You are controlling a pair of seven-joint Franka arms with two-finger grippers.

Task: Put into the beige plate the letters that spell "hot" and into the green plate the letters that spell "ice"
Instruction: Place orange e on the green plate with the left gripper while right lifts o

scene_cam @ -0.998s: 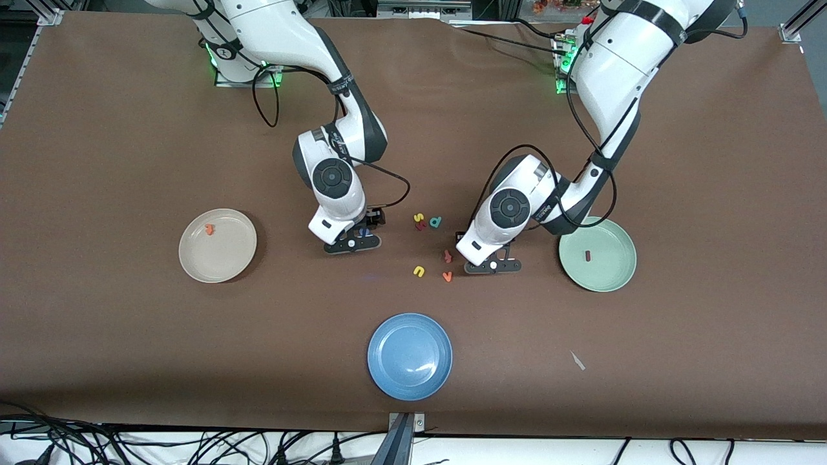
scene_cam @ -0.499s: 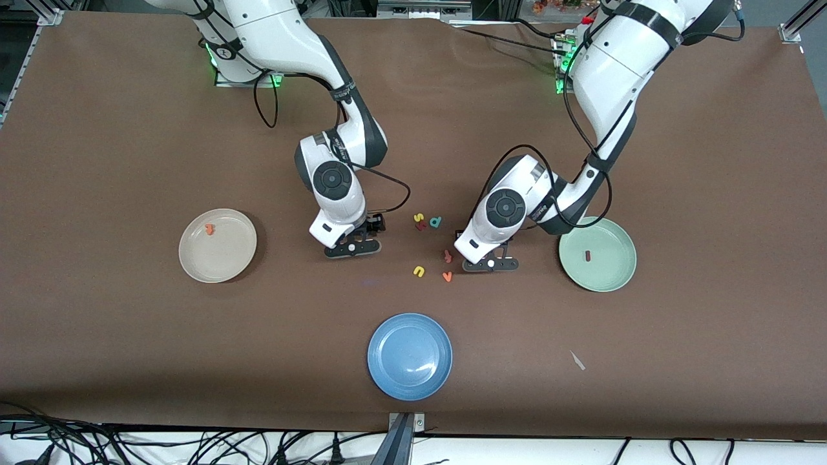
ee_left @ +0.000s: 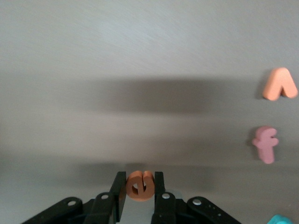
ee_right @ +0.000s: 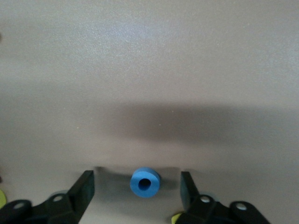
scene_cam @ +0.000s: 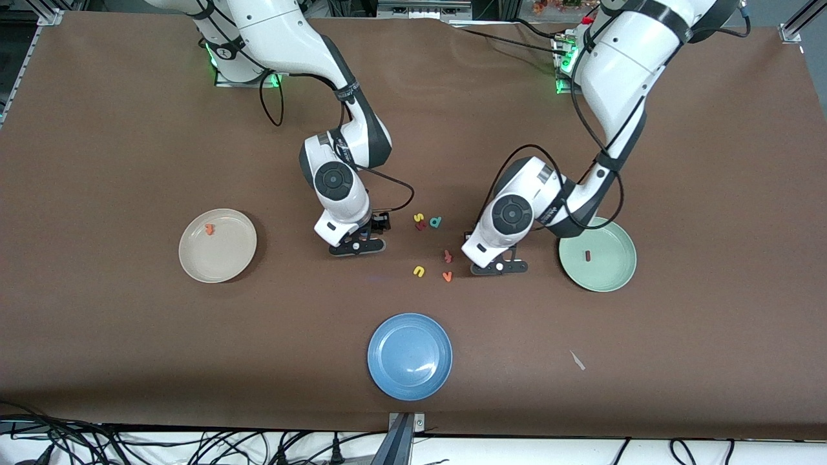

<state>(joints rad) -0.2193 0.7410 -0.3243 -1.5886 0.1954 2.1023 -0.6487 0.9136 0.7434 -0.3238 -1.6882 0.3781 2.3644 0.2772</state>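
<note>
Since the earlier frame both arms have shifted a little toward the left arm's end of the table. The left gripper (ee_left: 140, 191) now pinches the orange e (ee_left: 138, 185) between its fingers, the letter upright with its face to the wrist camera; the front view hides it. The right gripper (ee_right: 135, 186) stands spread around the blue o (ee_right: 145, 182), not touching it, its hole facing the camera. The orange h (scene_cam: 209, 229) lies in the beige plate (scene_cam: 194, 265), the dark red i (scene_cam: 587, 256) in the green plate (scene_cam: 614, 278).

a brown worktop (scene_cam: 129, 336) under even overhead light.

you look down on a matte brown sheet over the worktop, silver frame rails (scene_cam: 796, 26) at its corners, and black cables (scene_cam: 194, 445) tangled along a white edge nearest the front camera.
</note>
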